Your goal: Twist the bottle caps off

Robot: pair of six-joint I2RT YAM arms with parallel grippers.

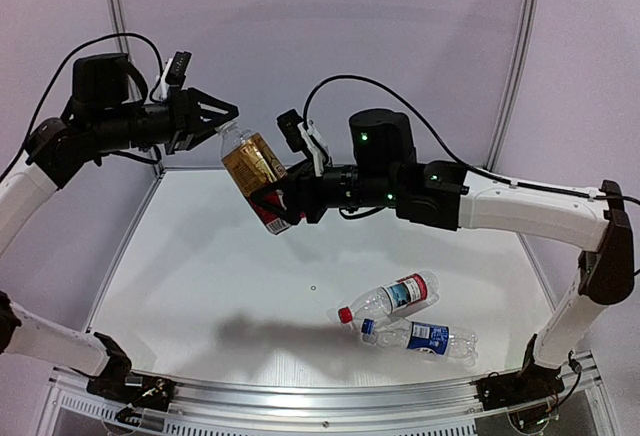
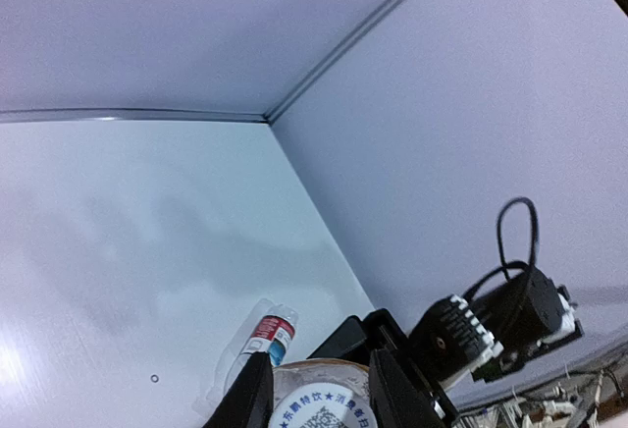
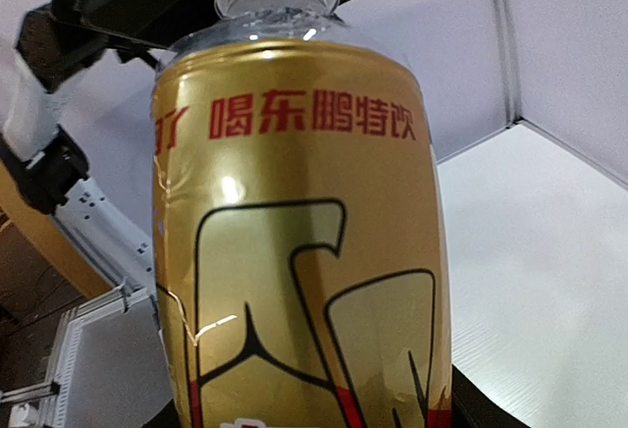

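Your right gripper is clamped on the lower body of the amber bottle, holding it tilted in the air above the desk, neck toward the left arm. Your left gripper looks closed on its white cap. The bottle looks full, so fairly heavy, with thin walls and a glossy, slippery label. Squeeze the body firmly without buckling it, and take the small cap squarely by its sides.

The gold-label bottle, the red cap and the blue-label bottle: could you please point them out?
gold-label bottle (image 1: 251, 162), overhead view, middle of its gold label.
red cap (image 1: 345, 314), overhead view, its round side.
blue-label bottle (image 1: 428, 337), overhead view, on the blue label.
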